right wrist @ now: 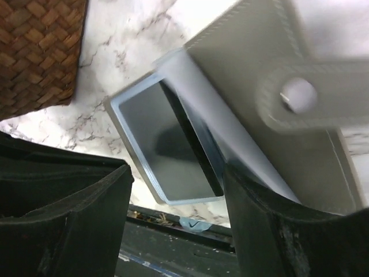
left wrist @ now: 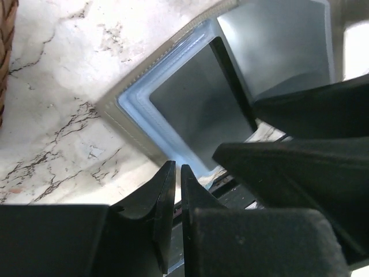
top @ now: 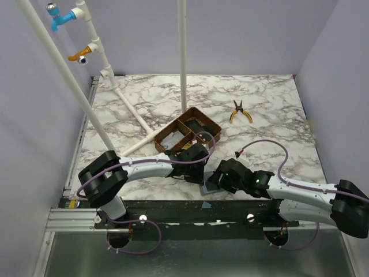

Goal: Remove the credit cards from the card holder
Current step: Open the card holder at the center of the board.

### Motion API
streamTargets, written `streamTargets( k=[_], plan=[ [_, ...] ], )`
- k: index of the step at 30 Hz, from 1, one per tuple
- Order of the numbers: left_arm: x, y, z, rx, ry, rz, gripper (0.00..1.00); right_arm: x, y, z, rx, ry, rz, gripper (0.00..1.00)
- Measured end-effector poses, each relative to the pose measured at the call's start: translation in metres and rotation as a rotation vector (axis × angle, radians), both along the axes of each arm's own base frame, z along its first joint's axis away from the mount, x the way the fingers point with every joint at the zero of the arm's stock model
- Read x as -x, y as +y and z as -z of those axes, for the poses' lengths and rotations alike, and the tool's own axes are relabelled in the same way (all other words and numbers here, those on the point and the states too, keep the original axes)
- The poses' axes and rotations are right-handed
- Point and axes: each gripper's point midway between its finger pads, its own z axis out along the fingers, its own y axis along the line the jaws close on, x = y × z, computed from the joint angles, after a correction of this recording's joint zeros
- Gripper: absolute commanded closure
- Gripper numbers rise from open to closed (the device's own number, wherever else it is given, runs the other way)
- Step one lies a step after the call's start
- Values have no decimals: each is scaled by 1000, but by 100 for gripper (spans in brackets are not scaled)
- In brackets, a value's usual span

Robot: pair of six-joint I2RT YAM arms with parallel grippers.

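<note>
Card holder [left wrist: 190, 104] lying open at surface [top: 271, 92] near edge, left end effector [left wrist: 176, 168] nearly pressed together at its rim, right end effector [right wrist: 176, 173] spread over it, tray [top: 207, 119] just behind, pliers [top: 241, 112] beyond

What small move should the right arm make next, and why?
Probably close the right gripper on the card holder to steady it. Its jaws stand open astride the opened holder, while the left gripper is almost shut at the holder's rim; whether it grips the rim is unclear.
</note>
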Motion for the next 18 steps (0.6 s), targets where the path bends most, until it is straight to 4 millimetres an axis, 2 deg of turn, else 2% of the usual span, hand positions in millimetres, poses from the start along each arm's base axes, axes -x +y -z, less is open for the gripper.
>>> streamTargets(
  k=[5, 8, 14, 18],
  plan=[
    [-2, 4, -3, 8, -8, -13, 90, 6, 22, 0, -51, 35, -22, 30],
    [-3, 7, -4, 8, -14, -19, 92, 5, 24, -5, -61, 31, -15, 30],
    [-4, 9, -2, 0, -18, -27, 95, -6, 26, -32, -69, -28, -3, 31],
    [-5, 10, -2, -1, -20, -30, 96, -13, 30, -44, -57, -65, -14, 35]
  ],
)
